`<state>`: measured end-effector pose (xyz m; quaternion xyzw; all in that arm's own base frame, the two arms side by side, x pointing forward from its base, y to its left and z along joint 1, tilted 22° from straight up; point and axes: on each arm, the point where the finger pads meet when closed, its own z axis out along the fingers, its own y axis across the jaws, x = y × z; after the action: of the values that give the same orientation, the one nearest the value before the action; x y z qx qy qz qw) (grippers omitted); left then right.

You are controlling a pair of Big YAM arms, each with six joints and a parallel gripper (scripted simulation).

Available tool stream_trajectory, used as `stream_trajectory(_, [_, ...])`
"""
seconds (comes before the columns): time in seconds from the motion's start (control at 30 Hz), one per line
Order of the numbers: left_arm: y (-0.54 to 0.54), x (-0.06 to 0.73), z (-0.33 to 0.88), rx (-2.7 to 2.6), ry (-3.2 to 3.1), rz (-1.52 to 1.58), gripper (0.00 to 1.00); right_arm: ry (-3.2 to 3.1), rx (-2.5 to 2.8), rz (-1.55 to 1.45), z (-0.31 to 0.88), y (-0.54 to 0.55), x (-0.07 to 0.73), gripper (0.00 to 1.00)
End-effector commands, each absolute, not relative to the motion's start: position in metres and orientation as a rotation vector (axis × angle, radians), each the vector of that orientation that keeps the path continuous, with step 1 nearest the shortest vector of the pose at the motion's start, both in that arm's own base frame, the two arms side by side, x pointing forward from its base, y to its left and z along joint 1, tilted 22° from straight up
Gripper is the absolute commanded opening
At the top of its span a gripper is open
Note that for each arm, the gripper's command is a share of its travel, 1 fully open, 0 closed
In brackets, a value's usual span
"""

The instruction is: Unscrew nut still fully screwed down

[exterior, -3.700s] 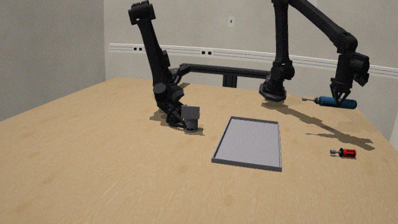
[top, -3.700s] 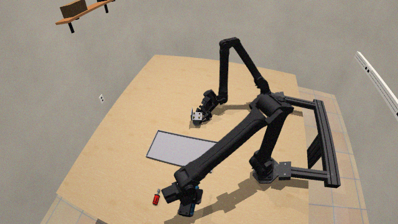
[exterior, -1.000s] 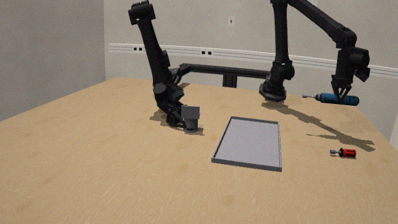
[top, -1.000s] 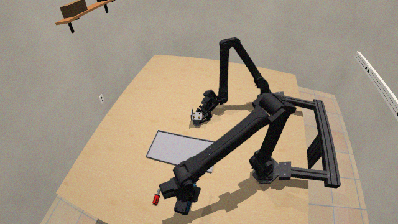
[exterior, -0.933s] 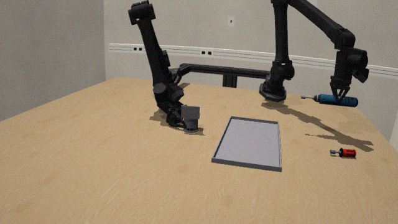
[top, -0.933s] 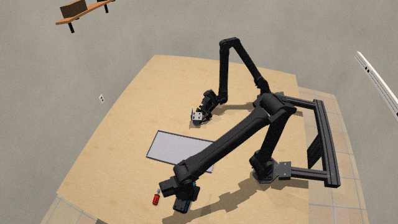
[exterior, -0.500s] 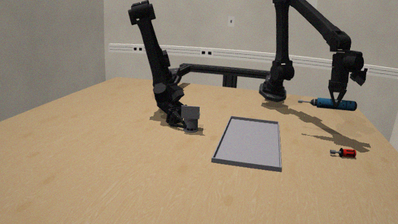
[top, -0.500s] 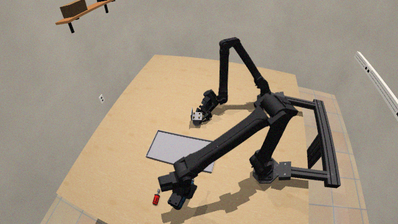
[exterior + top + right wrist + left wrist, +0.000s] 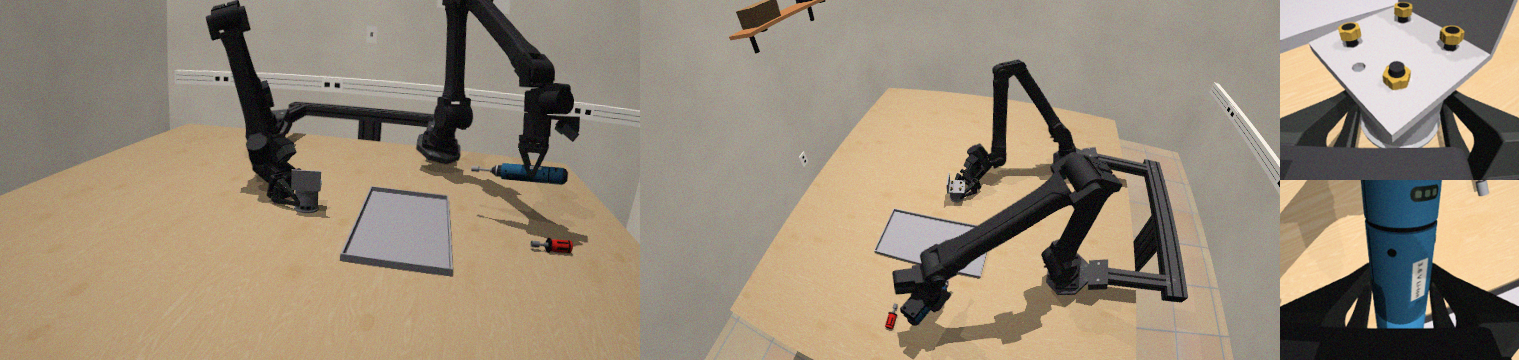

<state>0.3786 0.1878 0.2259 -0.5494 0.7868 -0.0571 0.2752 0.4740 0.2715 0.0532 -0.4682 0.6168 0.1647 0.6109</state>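
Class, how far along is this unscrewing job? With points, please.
Done: the joint module (image 9: 308, 200) (image 9: 1400, 128) stands, bracket (image 9: 957, 186) (image 9: 306, 181) (image 9: 1418, 52) on top.
In hand: the left gripper (image 9: 531, 172) (image 9: 1400, 270) grips the blue nut driver (image 9: 515, 172) (image 9: 1400, 260), away from the module; the right gripper (image 9: 1399, 91) clasps the module.
Left: the nearest nut (image 9: 1396, 78) in the right wrist view sits fully down.
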Motion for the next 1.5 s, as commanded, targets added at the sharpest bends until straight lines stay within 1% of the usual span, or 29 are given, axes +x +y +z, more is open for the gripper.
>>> stream_trajectory(0.0, [0.177,0.39,0.236,-1.367,2.12,-0.153,0.42,1.409,-1.076,0.377,0.059,0.274,0.477,0.59])
stream_trajectory(0.13, [0.168,0.406,0.246,-1.269,2.119,-0.152,0.42,1.409,-1.076,0.377,0.059,0.274,0.477,0.59])
stream_trajectory(0.3, [0.153,0.417,0.225,-1.181,2.172,-0.143,0.42,1.409,-1.076,0.377,0.059,0.274,0.477,0.59])
stream_trajectory(0.37, [0.156,0.427,0.247,-1.159,2.135,-0.151,0.42,1.409,-1.076,0.377,0.059,0.274,0.477,0.59])
stream_trajectory(0.47, [0.166,0.422,0.253,-1.177,2.11,-0.142,0.42,1.409,-1.076,0.377,0.059,0.274,0.477,0.59])
stream_trajectory(0.5, [0.149,0.419,0.236,-1.147,2.152,-0.147,0.42,1.409,-1.076,0.377,0.059,0.274,0.477,0.59])
stream_trajectory(0.7, [0.131,0.437,0.247,-1.011,2.139,-0.146,0.42,1.409,-1.076,0.377,0.059,0.274,0.477,0.59])
stream_trajectory(0.87, [0.114,0.446,0.225,-0.923,2.182,-0.137,0.42,1.409,-1.076,0.377,0.059,0.274,0.477,0.59])
stream_trajectory(0.9, [0.116,0.456,0.248,-0.906,2.144,-0.145,0.42,1.409,-1.076,0.377,0.059,0.274,0.477,0.59])
stream_trajectory(1.03, [0.127,0.454,0.259,-0.922,2.113,-0.137,0.42,1.409,-1.076,0.377,0.059,0.274,0.477,0.59])
stream_trajectory(1.1, [0.106,0.447,0.235,-0.873,2.16,-0.141,0.42,1.409,-1.076,0.377,0.059,0.274,0.477,0.59])
stream_trajectory(1.27, [0.088,0.462,0.25,-0.765,2.131,-0.143,0.42,1.409,-1.076,0.377,0.059,0.274,0.477,0.59])
stream_trajectory(1.43, [0.069,0.468,0.226,-0.679,2.166,-0.134,0.42,1.409,-1.076,0.377,0.059,0.274,0.477,0.59])
stream_trajectory(1.47, [0.07,0.476,0.243,-0.67,2.139,-0.141,0.42,1.409,-1.076,0.377,0.059,0.274,0.477,0.59])
